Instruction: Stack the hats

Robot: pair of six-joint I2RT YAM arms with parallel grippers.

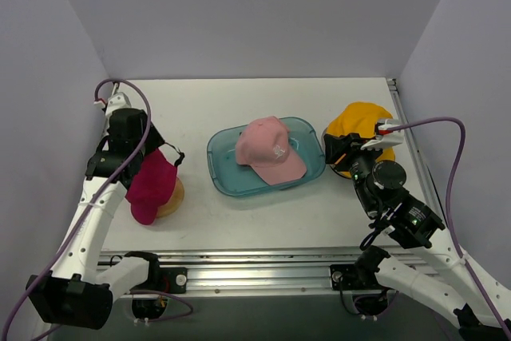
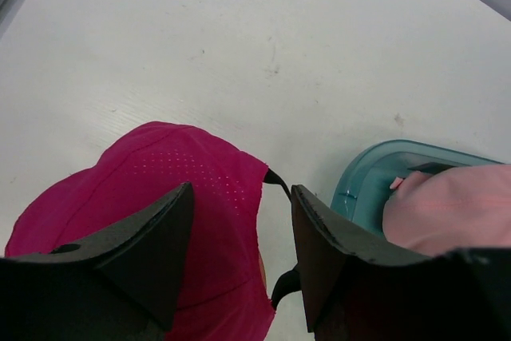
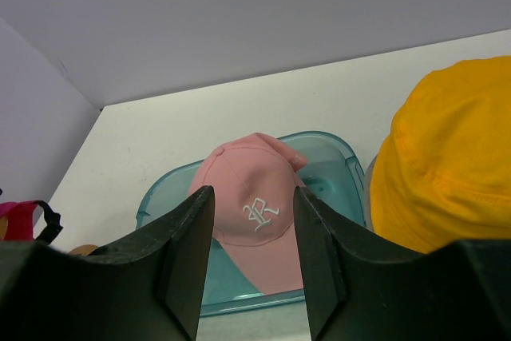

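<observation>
A magenta hat [image 1: 150, 187] is draped over a wooden stand [image 1: 174, 196] at the left. My left gripper [image 1: 156, 157] hovers just above it, open and empty; in the left wrist view [image 2: 242, 191] its jaws straddle the hat's edge [image 2: 160, 189] and its black strap [image 2: 275, 179]. A pale pink cap [image 1: 267, 149] lies in the teal tray [image 1: 223, 167] in the middle. A yellow-orange hat [image 1: 361, 124] sits at the right. My right gripper [image 1: 337, 152] is open and empty beside it, pointing at the pink cap [image 3: 254, 197]. A thin grey edge [image 3: 368, 197] shows under the yellow hat [image 3: 447, 157].
White walls close in the table at the left, back and right. A metal rail [image 1: 263, 265] runs along the near edge. The tray's rim [image 3: 335, 143] lies between the right gripper and the pink cap.
</observation>
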